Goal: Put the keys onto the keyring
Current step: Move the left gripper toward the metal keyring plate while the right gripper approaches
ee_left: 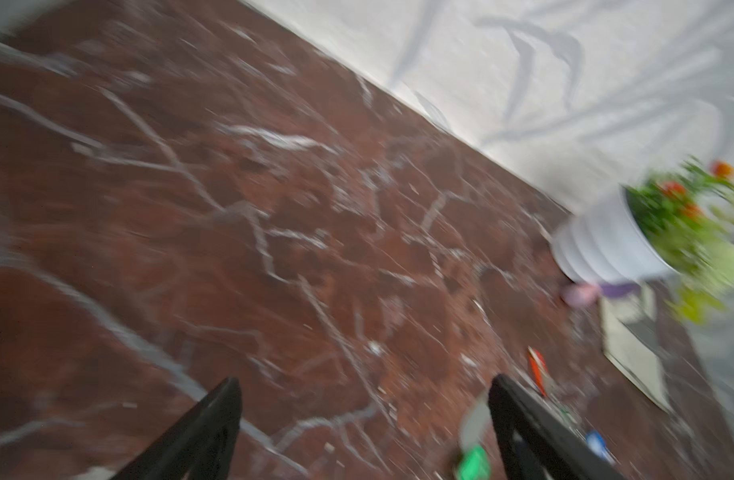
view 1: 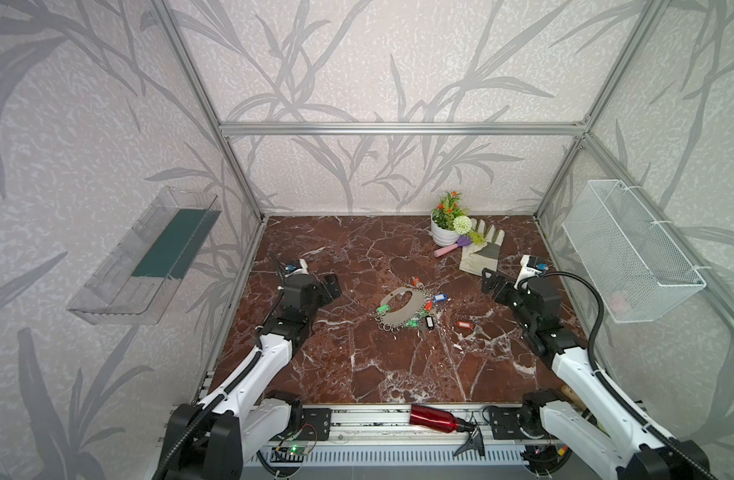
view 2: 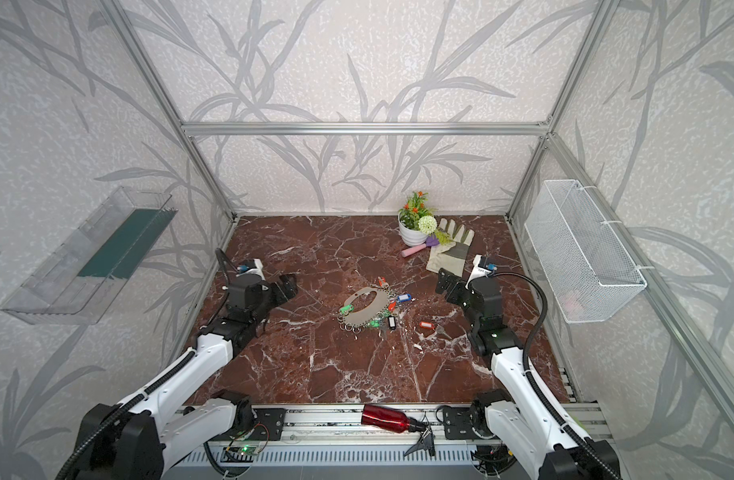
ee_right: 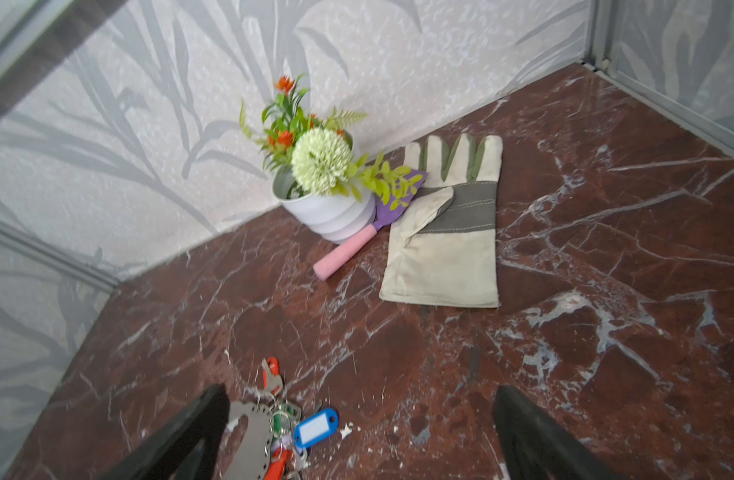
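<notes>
The keyring lies flat near the middle of the marble tabletop. It is a grey-tan oval plate with a big oval cut-out, edged with small silver split rings and tagged keys (green, blue, black and red-orange tags, as far as I can tell). A loose key on a red-orange tag with a white window lies flat near its right side, not touching.

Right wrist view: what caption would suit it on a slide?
Open right gripper over the marble table, facing a work glove, flower pot and tagged keyring.
</notes>
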Tool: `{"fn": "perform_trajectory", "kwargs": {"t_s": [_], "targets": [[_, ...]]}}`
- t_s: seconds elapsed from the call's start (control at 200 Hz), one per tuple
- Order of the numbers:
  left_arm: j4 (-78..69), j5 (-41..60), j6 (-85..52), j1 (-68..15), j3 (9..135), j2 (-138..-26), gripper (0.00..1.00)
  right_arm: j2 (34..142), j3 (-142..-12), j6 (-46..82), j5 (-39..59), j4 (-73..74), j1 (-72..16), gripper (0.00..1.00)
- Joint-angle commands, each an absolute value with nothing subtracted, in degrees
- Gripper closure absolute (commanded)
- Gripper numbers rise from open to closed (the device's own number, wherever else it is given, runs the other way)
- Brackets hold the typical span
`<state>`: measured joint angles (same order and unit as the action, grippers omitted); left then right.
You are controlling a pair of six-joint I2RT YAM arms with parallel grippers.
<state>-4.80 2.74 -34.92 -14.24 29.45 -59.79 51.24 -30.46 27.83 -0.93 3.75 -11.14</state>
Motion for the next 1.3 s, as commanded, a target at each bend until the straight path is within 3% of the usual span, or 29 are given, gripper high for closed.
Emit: {"fn": "perform_trajectory", "kwargs": {"t_s": [0.0,0.13,0.22,0.315,0.85,0.97,1.295], "targets": [[-4.7,15.3,-36.4,-18.3,27.9,-62.1,0.16,52.3,-34.6,22.9,2.1,-7.2,-13.2,0.0],[-3.8,21.9,-33.8,-21.3,28.6,-69.0,0.26,53.7,-36.3,21.7,7.8,-8.6,-15.4,0.01],[-4.9,26.4,-33.7,-22.2,30.4,-75.5,0.39,55.0,-37.4,20.6,8.5,-9.7,-17.7,0.0],[-6.6,30.3,-33.3,-23.6,32.6,-81.3,0.46,55.7,-37.8,20.0,7.9,-9.6,-19.6,0.0],[-9.5,34.7,-32.1,-25.0,36.3,-92.9,0.54,57.1,-36.9,21.4,10.3,-7.6,-20.0,0.01],[-10.3,36.0,-32.4,-25.3,36.2,-93.2,0.6,58.1,-37.0,21.7,11.0,-6.9,-19.9,0.01],[-10.3,34.4,-32.7,-25.6,34.6,-91.4,0.65,60.3,-37.0,22.7,12.5,-5.0,-20.0,0.01]]}}
